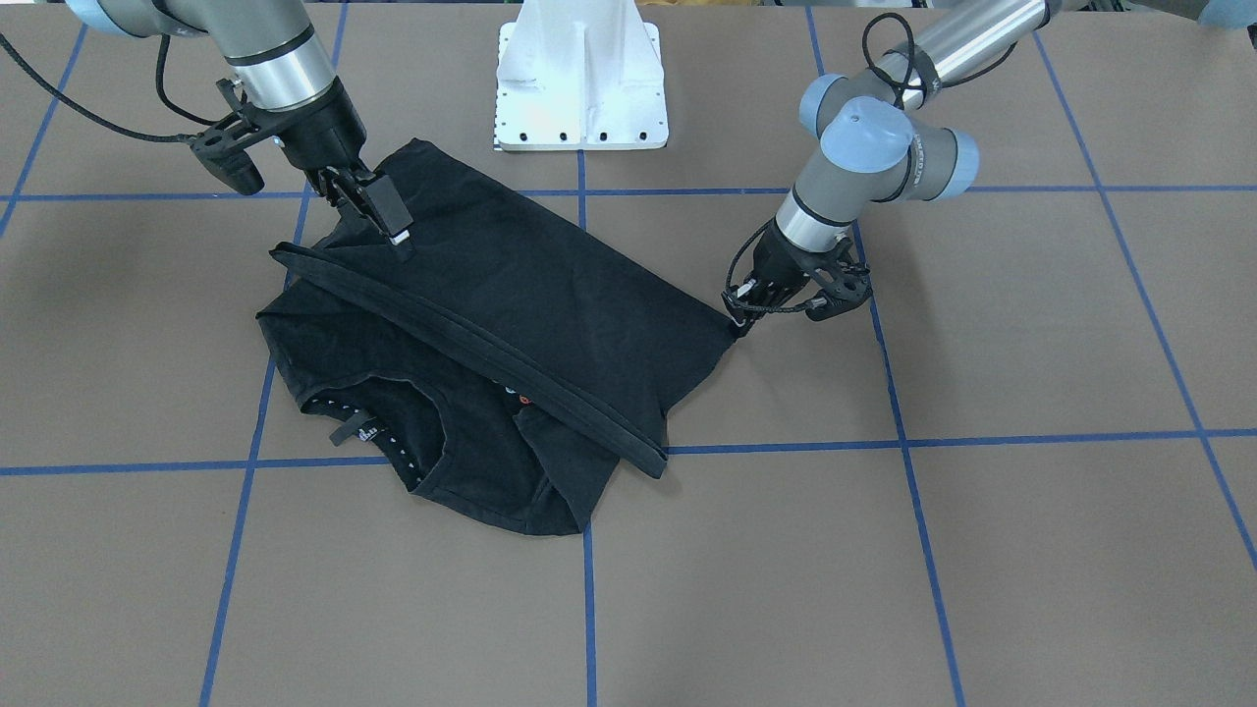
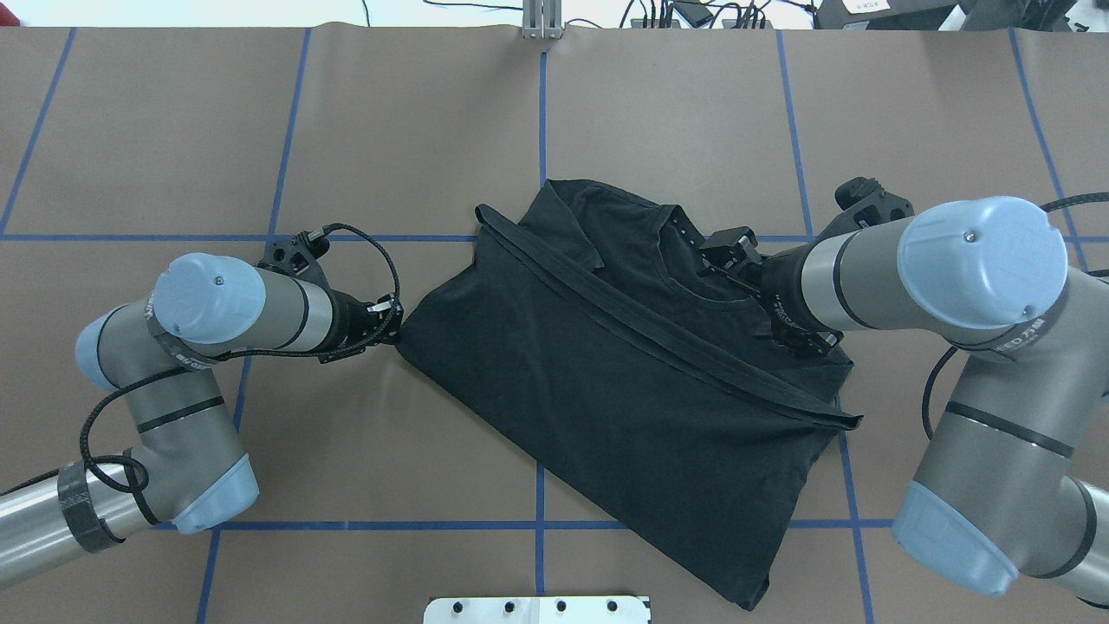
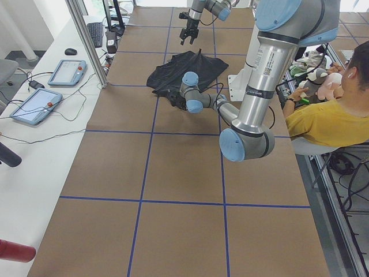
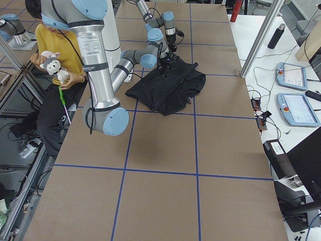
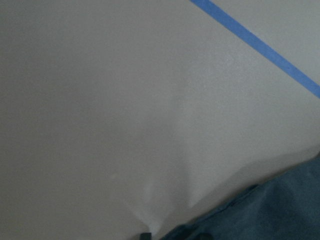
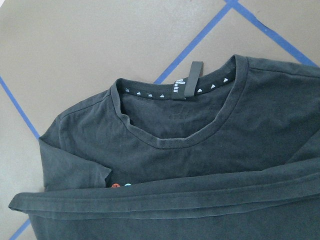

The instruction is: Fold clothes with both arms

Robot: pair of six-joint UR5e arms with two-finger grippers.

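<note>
The black T-shirt [image 1: 550, 295] lies on the brown table, its lower half folded up, so the hem [image 1: 491, 344] runs as a diagonal band below the collar [image 1: 422, 412]. A bit of red and teal graphic [image 6: 120, 185] peeks out under the hem. My left gripper [image 1: 743, 319] is low on the table at the shirt's pointed side corner and looks shut on it; it also shows in the overhead view [image 2: 396, 332]. My right gripper [image 1: 378, 211] hovers open and empty just above the shirt's other side, near the collar [image 2: 667, 260].
The white mounting pedestal [image 1: 581, 79] stands behind the shirt. Blue tape lines [image 1: 913, 442] grid the table. A person in yellow [image 3: 323, 115] sits beside the robot. Tablets [image 4: 296, 108] lie on a side table.
</note>
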